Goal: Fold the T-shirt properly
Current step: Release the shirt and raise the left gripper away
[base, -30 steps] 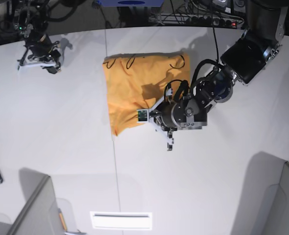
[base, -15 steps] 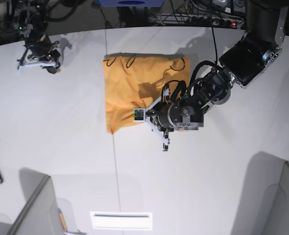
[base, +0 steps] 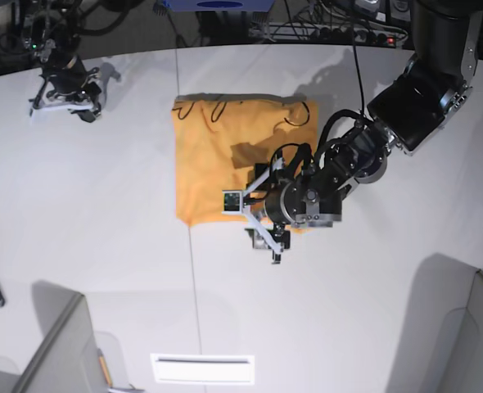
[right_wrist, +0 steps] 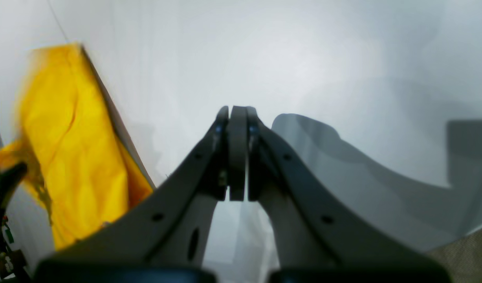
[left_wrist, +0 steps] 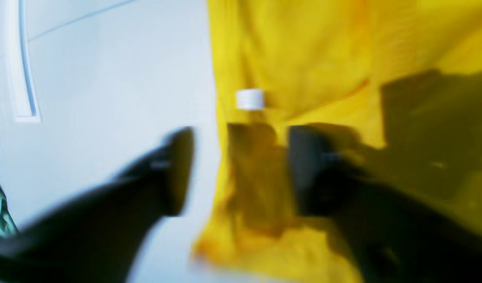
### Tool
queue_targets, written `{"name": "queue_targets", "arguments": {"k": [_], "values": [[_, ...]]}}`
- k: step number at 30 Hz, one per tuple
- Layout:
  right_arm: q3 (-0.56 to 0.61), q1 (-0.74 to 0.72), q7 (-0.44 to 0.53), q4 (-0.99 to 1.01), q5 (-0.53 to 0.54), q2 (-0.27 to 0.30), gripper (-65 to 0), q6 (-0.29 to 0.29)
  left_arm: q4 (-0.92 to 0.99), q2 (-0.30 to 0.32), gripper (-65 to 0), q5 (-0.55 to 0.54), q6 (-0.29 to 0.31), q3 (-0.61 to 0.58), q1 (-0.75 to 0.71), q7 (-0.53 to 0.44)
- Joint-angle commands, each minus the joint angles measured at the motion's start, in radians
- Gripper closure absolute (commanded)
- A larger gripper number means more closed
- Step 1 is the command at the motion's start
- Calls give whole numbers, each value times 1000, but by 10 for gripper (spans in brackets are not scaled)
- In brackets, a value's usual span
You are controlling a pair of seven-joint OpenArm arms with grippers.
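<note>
The white table (base: 94, 213) carried the T-shirt (base: 225, 155), folded into a rough orange-yellow square toward the far side, black scribble marks along its far edge. The left gripper (left_wrist: 241, 169) hung over the shirt's near edge — fingers spread, one above bare table, one above cloth, gripping nothing. A small white tag (left_wrist: 250, 99) lay just beyond. The right gripper (right_wrist: 237, 118) — pressed closed, empty — sat well apart.
</note>
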State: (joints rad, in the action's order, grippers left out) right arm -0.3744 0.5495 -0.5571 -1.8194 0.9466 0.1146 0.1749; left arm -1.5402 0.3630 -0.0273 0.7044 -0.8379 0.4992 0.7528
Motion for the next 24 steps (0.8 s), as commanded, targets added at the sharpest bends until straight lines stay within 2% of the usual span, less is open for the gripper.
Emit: {"name": "queue_targets", "arguments": {"k": [1, 4, 10, 14, 15, 17, 19, 21, 24], "values": [[-2, 2, 13, -19, 10, 9, 0, -11, -18, -3, -492, 2, -6, 10, 39, -6], [-2, 2, 13, -19, 10, 9, 0, -11, -23, -3, -566, 2, -6, 15, 54, -6], [-2, 4, 12, -19, 10, 9, 0, -11, -116, -6, -563, -7, -6, 185, 68, -6], [-2, 27, 24, -47, -10, 15, 0, -16, -242, -2, -555, -7, -6, 343, -32, -6], [-2, 36, 36, -72, -53, 15, 0, -16, -277, 0, -522, -6, -6, 391, -83, -6], [-2, 57, 58, -127, -171, 7, 0, -16, -331, 1, -400, 3, -6, 481, -179, -11], [-1, 77, 62, -174, -278, -6, 0, -31, -374, 1, -202, 3, -6, 579, -282, -14], [-10, 93, 70, -187, -323, -29, 0, -125, -405, 0, 0, 3, -6, 665, -370, -16], [-13, 129, 128, -187, -361, -59, 0, -262, -418, 0, 0, -6, -6, 753, -469, -51]]}}
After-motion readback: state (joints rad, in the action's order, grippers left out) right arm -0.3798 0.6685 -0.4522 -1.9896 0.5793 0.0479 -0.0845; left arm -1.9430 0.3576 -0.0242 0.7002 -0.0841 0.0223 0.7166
